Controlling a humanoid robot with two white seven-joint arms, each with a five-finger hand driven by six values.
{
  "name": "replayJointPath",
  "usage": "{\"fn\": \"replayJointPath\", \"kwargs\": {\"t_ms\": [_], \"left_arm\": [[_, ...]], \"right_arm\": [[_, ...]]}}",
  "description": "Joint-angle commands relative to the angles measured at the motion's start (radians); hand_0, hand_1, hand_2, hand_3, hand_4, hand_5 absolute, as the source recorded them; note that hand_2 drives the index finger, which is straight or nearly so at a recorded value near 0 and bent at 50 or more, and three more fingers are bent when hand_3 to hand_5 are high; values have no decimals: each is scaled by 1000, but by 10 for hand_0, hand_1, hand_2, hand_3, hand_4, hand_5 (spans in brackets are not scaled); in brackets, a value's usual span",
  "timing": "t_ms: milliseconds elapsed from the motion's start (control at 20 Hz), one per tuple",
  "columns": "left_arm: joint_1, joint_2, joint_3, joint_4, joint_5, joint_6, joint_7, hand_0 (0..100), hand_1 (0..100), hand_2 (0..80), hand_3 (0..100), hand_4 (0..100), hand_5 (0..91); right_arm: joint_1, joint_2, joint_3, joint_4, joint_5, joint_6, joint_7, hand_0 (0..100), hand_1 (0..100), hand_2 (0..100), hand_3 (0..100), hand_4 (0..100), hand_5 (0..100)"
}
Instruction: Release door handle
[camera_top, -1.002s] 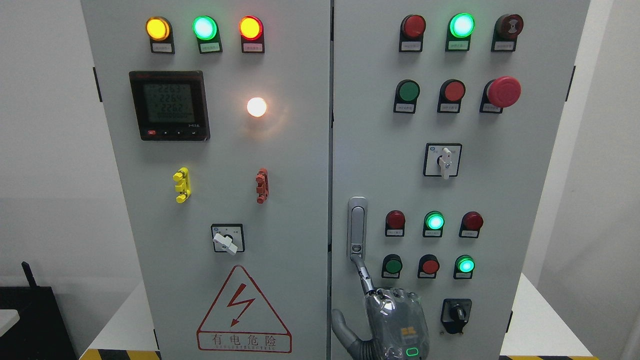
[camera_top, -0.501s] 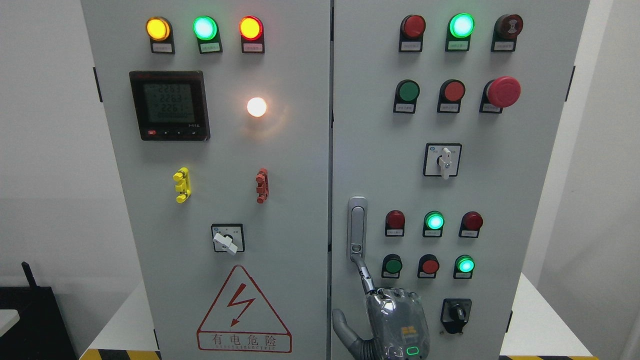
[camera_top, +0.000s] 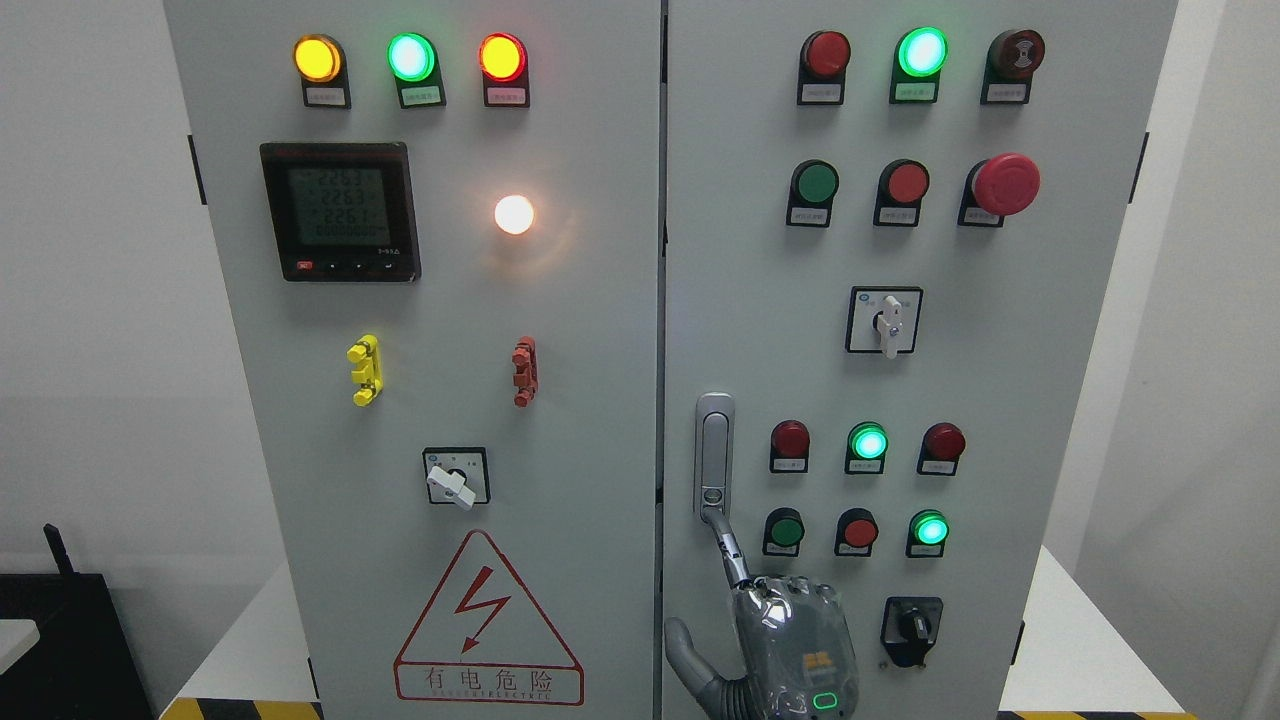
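The silver door handle (camera_top: 714, 455) stands upright on the left edge of the cabinet's right door (camera_top: 1000, 400). My right hand (camera_top: 790, 640) rises from the bottom edge just below it, back of the hand toward the camera. Its index finger (camera_top: 728, 550) stretches up and its tip touches the handle's lower end near the lock. The thumb (camera_top: 685, 650) sticks out to the left, apart from the handle. The other fingers are folded out of sight behind the knuckles. Nothing is grasped. The left arm does not show.
Both cabinet doors are shut, with a dark seam (camera_top: 661, 300) between them. Push buttons and lit lamps (camera_top: 868, 442) sit right of the handle, and a black rotary switch (camera_top: 912, 628) is beside my hand. The left door carries a meter (camera_top: 340, 212) and a warning triangle (camera_top: 487, 620).
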Motion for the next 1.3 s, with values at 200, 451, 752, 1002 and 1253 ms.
{"fn": "replayJointPath", "kwargs": {"t_ms": [200,451,752,1002,1253], "left_arm": [[-31,0,-11,-8,0,1,2,120,389,0,0,0,0],[-31,0,-11,-9,0,1,2,120,389,0,0,0,0],[-31,0,-11,-9,0,1,2,120,389,0,0,0,0],[-31,0,-11,-9,0,1,2,120,389,0,0,0,0],[-31,0,-11,-9,0,1,2,120,389,0,0,0,0]], "right_arm": [[1,0,-2,8,-3,0,5,368,376,0,1000,1000,997],[3,0,-1,8,-3,0,8,370,376,0,1000,1000,997],[3,0,-1,8,-3,0,8,370,375,0,1000,1000,998],[7,-2,-2,8,-3,0,8,370,374,0,1000,1000,998],[3,-2,-2,5,-3,-1,3,369,374,0,1000,1000,998]]}}
